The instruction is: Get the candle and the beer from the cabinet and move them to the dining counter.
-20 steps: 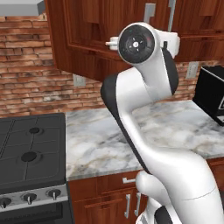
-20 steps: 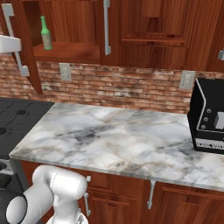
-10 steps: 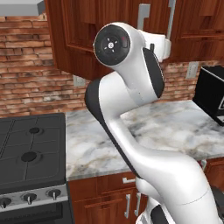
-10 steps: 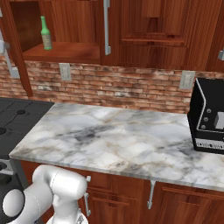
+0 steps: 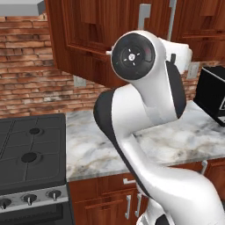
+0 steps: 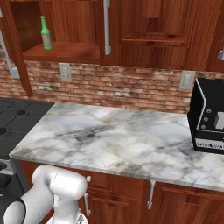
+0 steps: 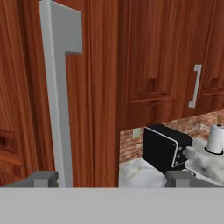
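Observation:
The beer [image 6: 45,33], a slim green bottle, stands upright at the left of the open shelf of the cabinet [image 6: 144,39]. Its door [image 5: 90,41] is swung wide open. In the hand view my gripper [image 7: 111,179] is open, with the two fingertips [image 7: 42,178] far apart. The door's long silver bar handle [image 7: 57,100] rises just inside the left fingertip, and nothing grips it. The candle is hidden from view, and the dining counter is out of view.
A marble worktop [image 6: 118,135] backed with red brick runs below the cabinets. A black appliance [image 6: 208,116] sits at its right end, with a white paper roll [image 7: 215,139] beyond it. The stove [image 5: 30,154] lies to the left. My arm's big elbow [image 5: 136,88] blocks the left base view.
The jaws have opened and let go of the bar handle. The cabinet door has swung wider open, and the arm's elbow has moved left.

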Available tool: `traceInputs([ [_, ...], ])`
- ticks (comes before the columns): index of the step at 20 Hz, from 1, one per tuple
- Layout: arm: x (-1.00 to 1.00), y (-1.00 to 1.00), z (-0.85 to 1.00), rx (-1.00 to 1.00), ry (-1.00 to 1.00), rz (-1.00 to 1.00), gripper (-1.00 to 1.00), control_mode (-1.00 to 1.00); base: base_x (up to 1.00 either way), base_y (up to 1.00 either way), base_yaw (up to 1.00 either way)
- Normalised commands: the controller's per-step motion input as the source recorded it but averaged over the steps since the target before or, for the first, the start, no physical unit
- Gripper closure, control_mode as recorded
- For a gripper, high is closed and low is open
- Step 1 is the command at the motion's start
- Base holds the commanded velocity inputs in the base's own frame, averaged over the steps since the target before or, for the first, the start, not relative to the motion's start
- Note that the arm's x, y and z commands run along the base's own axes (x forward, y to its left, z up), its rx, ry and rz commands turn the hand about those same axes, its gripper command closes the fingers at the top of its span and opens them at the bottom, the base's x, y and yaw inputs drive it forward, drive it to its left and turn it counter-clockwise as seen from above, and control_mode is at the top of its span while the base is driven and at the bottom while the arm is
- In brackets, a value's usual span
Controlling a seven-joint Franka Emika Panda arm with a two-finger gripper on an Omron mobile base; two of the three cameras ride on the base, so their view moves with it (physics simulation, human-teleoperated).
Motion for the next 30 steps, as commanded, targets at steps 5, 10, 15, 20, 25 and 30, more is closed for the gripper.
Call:
traceInputs([
  [5, -0.61, -0.11, 0.02, 0.06, 0.0, -0.01, -1.0, -1.0, 0.0, 0.0, 0.0],
  [10, -0.32, -0.22, 0.18, 0.09, 0.01, -0.03, -1.0, -1.0, 0.0, 0.0, 0.0],
  [15, -0.19, -0.41, 0.15, 0.15, 0.07, 0.0, -1.0, -1.0, 0.0, 0.0, 0.0],
  [20, -0.15, -0.38, 0.01, 0.12, 0.0, 0.05, -1.0, -1.0, 0.0, 0.0, 0.0],
  [25, 0.07, -0.32, -0.04, 0.15, 0.0, 0.12, -1.0, -1.0, 0.0, 0.0, 0.0],
  [30, 0.15, -0.31, -0.15, 0.17, -0.05, 0.22, -1.0, -1.0, 0.0, 0.0, 0.0],
])
